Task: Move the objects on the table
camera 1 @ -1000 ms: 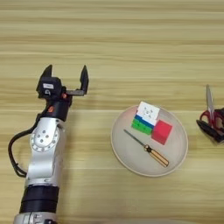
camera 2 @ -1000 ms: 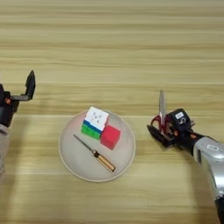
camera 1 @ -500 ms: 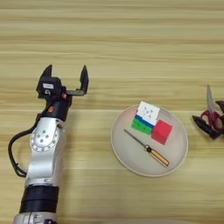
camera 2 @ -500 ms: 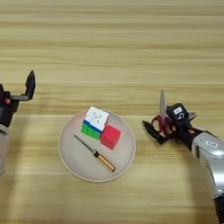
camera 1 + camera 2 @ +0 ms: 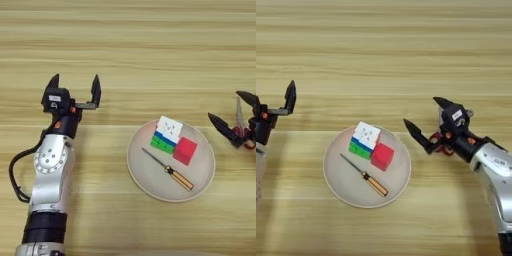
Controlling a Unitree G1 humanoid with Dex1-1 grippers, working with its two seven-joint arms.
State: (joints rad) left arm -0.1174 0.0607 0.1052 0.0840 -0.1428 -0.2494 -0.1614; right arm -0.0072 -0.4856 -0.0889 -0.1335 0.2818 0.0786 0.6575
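**Ana:** Scissors were the thing in hand, I'd say. They lay on the table just beside the right rim of the plate, toward the table's right edge, and the right gripper sat over them with its two black fingers spread wide, one on either side. Only a bit of red handle and a sliver of blade showed between the fingers.

**Ben:** Gripping them?

**Ana:** No. The jaws stood apart and nothing was pinched. I judged it a withdrawal, with the gripper rising away empty.

**Ben:** And the rest?

**Ana:** The puzzle cube sat in the plate toward its far rim, white face up, green and blue on the side. A red block touched it on the right, and a screwdriver with a yellow handle lay slantwise across the plate's middle.

**Ben:** The left arm?

**Ana:** Idle. The left gripper rested near the table's left edge, well apart from the plate, fingers released and empty.

**Ben:** So the next move?

**Ana:** My guess: leave the scissors and move left over the plate. Scissors lie flat and thin, so the fingertips would need to be low against the wood, or they could slip off.
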